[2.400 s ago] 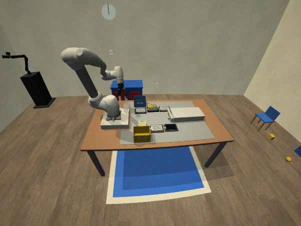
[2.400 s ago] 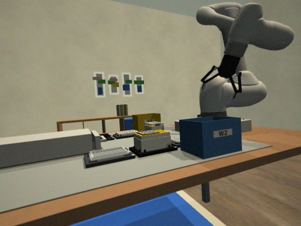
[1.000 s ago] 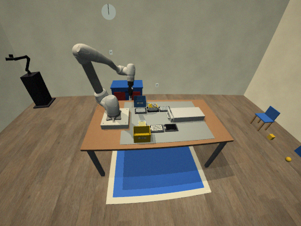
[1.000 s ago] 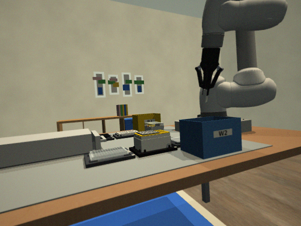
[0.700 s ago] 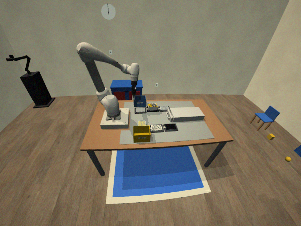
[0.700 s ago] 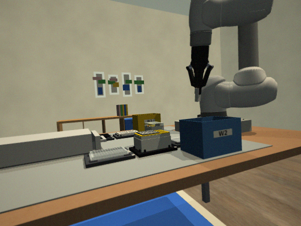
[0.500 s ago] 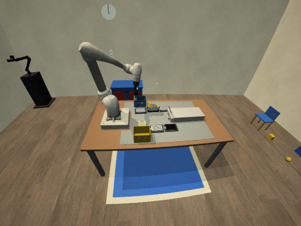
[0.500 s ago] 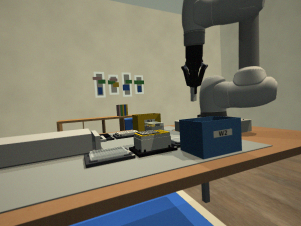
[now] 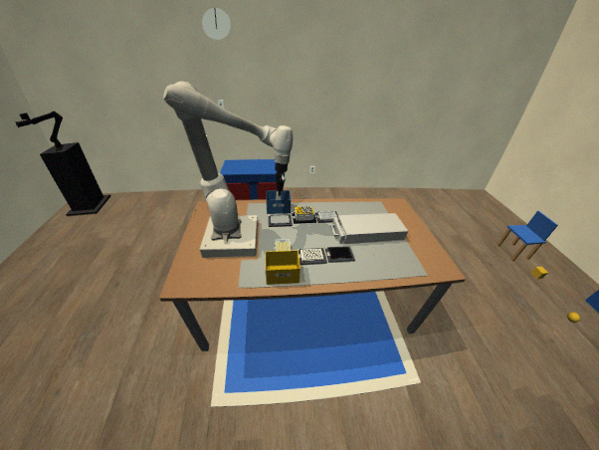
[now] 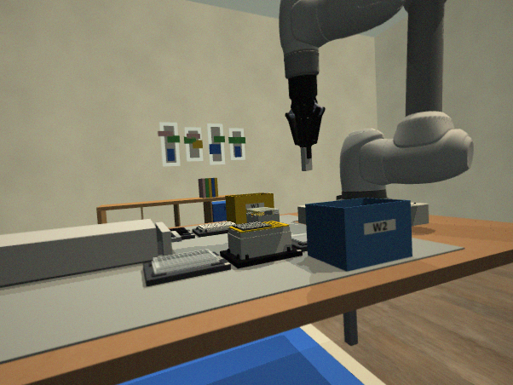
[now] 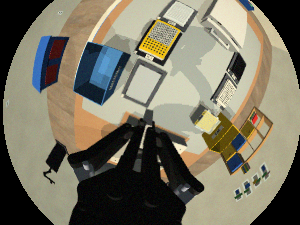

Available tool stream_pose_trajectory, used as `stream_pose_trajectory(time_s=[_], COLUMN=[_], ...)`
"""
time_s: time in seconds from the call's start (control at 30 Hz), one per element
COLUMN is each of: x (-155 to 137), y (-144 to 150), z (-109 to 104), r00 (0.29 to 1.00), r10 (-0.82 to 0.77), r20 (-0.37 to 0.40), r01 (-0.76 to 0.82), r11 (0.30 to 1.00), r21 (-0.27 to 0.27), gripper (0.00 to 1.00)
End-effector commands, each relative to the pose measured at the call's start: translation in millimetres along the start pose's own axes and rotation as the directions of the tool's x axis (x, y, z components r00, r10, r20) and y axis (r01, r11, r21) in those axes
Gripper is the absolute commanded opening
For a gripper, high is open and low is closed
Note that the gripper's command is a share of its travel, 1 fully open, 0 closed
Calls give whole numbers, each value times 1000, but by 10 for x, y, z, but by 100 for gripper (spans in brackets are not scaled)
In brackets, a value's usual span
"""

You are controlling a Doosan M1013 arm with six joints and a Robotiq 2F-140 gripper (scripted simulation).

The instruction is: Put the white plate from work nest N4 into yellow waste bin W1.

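Gripper (image 10: 306, 164) is shut to its narrowest with nothing between the fingers; in the wrist view the two fingers meet at a point. It hangs on the arm (image 9: 226, 119), pointing straight down, high above the back of the grey mat (image 9: 378, 261), off to the side of the blue bin W2 (image 10: 359, 232) and well clear of its rim. The white plate (image 10: 185, 261) lies flat on a black nest (image 10: 149, 278) in the back row, just beside the end of the long grey box (image 10: 77, 249); nest labels are not readable, so N4 cannot be confirmed from the markings. The plate is low on the bench, off to the side of the gripper and not touching it. A grey box with a yellow-rimmed tip rack on top (image 10: 259, 238) stands between the plate and the blue bin. From the top view the row reads blue bin, framed nest (image 9: 280, 220), yellow-topped rack, white plate, long box. The framed nest shows a pale inside, and it is unclear whether anything lies in it. Yellow bin W1 (image 9: 283, 266) stands upright at the front edge of the mat, well apart from both gripper and plate. A speckled plate (image 9: 312, 255) and a black tray (image 9: 340, 254) sit beside it.
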State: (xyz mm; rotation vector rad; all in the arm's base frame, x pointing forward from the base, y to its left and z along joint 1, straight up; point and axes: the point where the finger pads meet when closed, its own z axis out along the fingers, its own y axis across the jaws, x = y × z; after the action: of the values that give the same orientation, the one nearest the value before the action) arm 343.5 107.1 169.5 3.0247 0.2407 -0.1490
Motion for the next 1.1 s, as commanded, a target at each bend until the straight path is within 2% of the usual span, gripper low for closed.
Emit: stream_pose_trajectory(time_s=[0.0, 0.2, 0.27, 0.33, 0.4, 0.47, 0.53, 0.73, 0.8, 1.07], x=[105, 302, 359, 417, 417, 475, 525, 676, 717, 832], y=[102, 325, 406, 487, 487, 568, 654, 911, 1002, 1267], z=[-21, -59, -71, -82, -82, -93, -103, -133, -141, -164], r00=[1000, 999, 995, 995, 995, 995, 988, 988, 979, 972], r10=[27, 47, 95, 95, 95, 95, 144, 144, 193, 222], r20=[-8, -14, -30, -30, -30, -30, -47, -47, -66, -77], r01=[-27, -47, -93, -93, -93, -93, -140, -140, -186, -213], r11=[999, 998, 994, 994, 994, 994, 987, 987, 977, 970], r21=[18, 30, 56, 56, 56, 56, 81, 81, 103, 114], gripper=[10, 10, 10, 10, 10, 10, 10, 10, 10, 10])
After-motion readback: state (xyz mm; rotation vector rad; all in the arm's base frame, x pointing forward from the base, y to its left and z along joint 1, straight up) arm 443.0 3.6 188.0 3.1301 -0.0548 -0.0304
